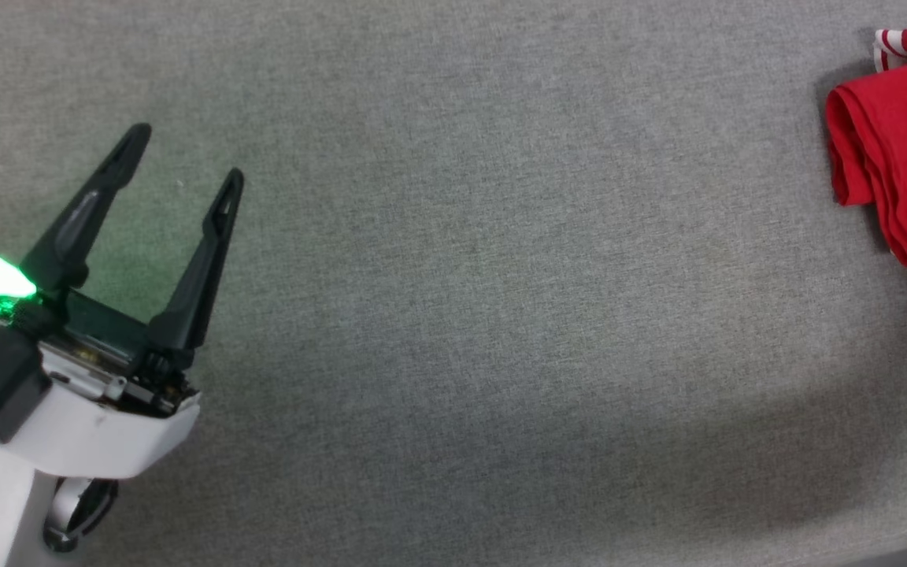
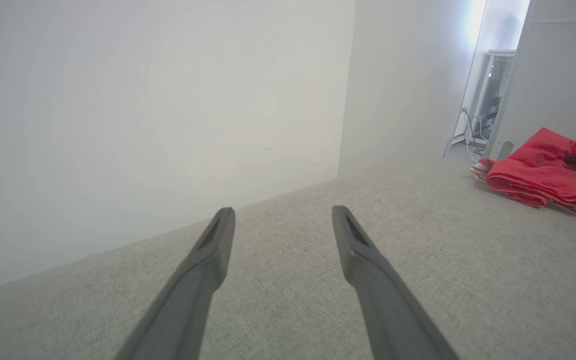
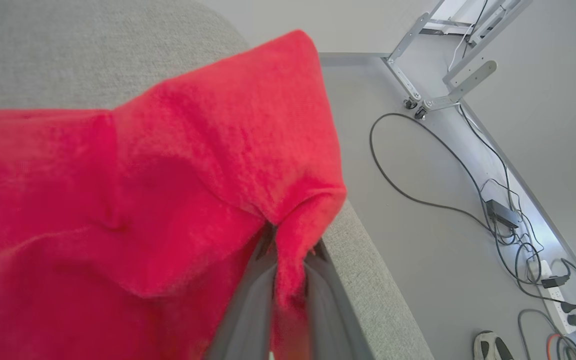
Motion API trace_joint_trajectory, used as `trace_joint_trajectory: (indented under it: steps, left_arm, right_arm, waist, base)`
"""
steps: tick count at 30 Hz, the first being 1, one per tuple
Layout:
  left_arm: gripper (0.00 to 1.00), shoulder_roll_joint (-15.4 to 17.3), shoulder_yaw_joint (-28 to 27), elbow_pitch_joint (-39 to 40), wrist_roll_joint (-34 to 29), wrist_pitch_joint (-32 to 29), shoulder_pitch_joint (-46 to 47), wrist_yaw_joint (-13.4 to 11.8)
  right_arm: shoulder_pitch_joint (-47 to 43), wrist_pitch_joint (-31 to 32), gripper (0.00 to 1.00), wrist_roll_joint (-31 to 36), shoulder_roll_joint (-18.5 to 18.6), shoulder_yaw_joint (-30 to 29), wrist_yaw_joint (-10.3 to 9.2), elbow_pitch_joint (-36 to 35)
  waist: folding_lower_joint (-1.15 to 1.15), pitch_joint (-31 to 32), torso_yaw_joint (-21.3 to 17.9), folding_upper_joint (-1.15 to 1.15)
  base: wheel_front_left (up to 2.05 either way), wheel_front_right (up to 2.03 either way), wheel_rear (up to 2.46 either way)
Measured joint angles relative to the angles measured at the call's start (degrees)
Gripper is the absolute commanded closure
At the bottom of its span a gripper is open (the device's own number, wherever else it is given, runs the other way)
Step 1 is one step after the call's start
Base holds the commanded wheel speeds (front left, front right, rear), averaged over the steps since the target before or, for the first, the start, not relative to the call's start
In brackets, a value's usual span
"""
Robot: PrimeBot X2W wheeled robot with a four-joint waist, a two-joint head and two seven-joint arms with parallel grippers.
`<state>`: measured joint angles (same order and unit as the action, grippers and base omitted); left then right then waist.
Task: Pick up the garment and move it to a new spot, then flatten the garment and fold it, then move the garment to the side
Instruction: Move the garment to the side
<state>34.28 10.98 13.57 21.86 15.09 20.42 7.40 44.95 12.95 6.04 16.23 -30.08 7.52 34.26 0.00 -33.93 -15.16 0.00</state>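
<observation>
The garment (image 1: 902,157), a red shirt with a bit of white-and-red striped trim, lies bunched in folds at the far right edge of the grey surface (image 1: 461,315). In the right wrist view my right gripper (image 3: 292,242) is shut on a pinch of the garment's (image 3: 143,200) red fabric close to the surface's edge. My left gripper (image 1: 186,153) hovers at the lower left, far from the shirt, open with nothing between its fingers. The left wrist view has the left gripper (image 2: 282,210) open over bare grey cloth, with the garment (image 2: 538,175) heaped at the right.
Beyond the grey surface's rounded edge (image 3: 368,280) the floor drops away, with black cables (image 3: 418,165), a power strip (image 3: 558,305), a metal desk frame (image 3: 433,95) and a shoe (image 3: 490,345). A white wall (image 2: 143,125) stands behind the surface.
</observation>
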Motion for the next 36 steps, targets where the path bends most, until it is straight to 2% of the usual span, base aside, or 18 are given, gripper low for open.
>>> trace_joint_trajectory:
  steps: [6,7,8,9,10,11,20,24,27,31,36]
  left_arm:
    - [0.00,0.03,-0.49,0.44,-0.30,0.00,-0.35,0.00]
    - [0.00,-0.16,-0.45,0.44,-0.31,0.00,-0.41,0.00]
    - [0.00,-0.44,-0.52,0.44,-0.36,0.00,-0.50,0.01]
    - [0.00,-0.68,-0.74,0.43,-0.36,0.00,-0.62,0.00]
    - [0.00,-0.86,-1.14,0.37,-0.36,0.00,-0.83,0.00]
    - [0.00,-0.99,-1.44,0.23,-0.35,0.01,-1.05,0.00]
    - [0.00,-4.65,-1.30,-2.82,-0.04,0.00,-2.54,0.00]
    - [0.00,-7.61,-1.76,-5.35,0.02,0.01,-3.95,0.00]
    - [0.00,-9.89,-2.49,-7.68,0.02,0.00,-5.68,0.00]
    - [0.00,-12.70,-4.00,-11.31,-0.26,0.00,-8.44,0.00]
    - [0.00,-15.71,-6.52,-15.00,-0.97,0.00,-11.90,0.00]
  right_arm:
    - [2.27,-3.59,1.00,3.35,0.07,-2.12,0.00,5.54]
    - [2.43,-4.39,0.95,3.32,0.23,-2.22,0.00,6.28]
    - [2.48,-5.47,0.70,3.27,0.41,-2.23,0.00,6.94]
    - [2.49,-6.31,0.53,3.30,0.62,-2.21,0.00,7.59]
    - [2.59,-6.87,0.17,3.31,0.89,-2.16,0.00,8.32]
    - [2.73,-7.33,0.00,3.31,1.07,-2.14,0.00,9.11]
    - [2.80,-10.73,0.00,3.22,4.22,0.35,0.00,12.67]
    - [2.81,-11.43,0.00,1.43,4.55,5.09,0.00,13.26]
    - [2.24,-12.22,0.00,0.46,4.36,11.51,0.00,13.46]
    - [-0.70,-13.28,0.00,-2.38,1.66,18.26,0.00,13.07]
    - [-4.47,-14.55,0.00,-6.86,-1.81,23.16,0.00,9.68]
  waist:
    - [0.00,-0.13,0.15,0.00]
    - [0.00,0.02,0.31,0.00]
    - [0.00,0.21,0.49,0.00]
    - [0.00,0.41,0.63,0.00]
    - [0.00,0.62,0.74,0.00]
    - [0.00,0.83,0.79,0.00]
    - [0.00,4.20,1.57,0.00]
    - [0.00,6.69,2.63,0.00]
    - [0.00,8.89,3.69,0.00]
    - [0.00,12.00,5.49,0.00]
    - [0.00,15.66,8.30,0.00]
  base:
    - [0.00,0.00,0.00]
    - [0.00,0.00,0.00]
    - [0.00,0.00,0.00]
    - [0.00,0.00,0.00]
    - [0.00,0.00,0.00]
    - [0.00,0.00,0.00]
    - [0.00,0.00,0.00]
    - [0.00,0.00,0.00]
    - [0.00,0.00,0.00]
    - [0.00,0.00,0.00]
    - [0.00,0.00,0.00]
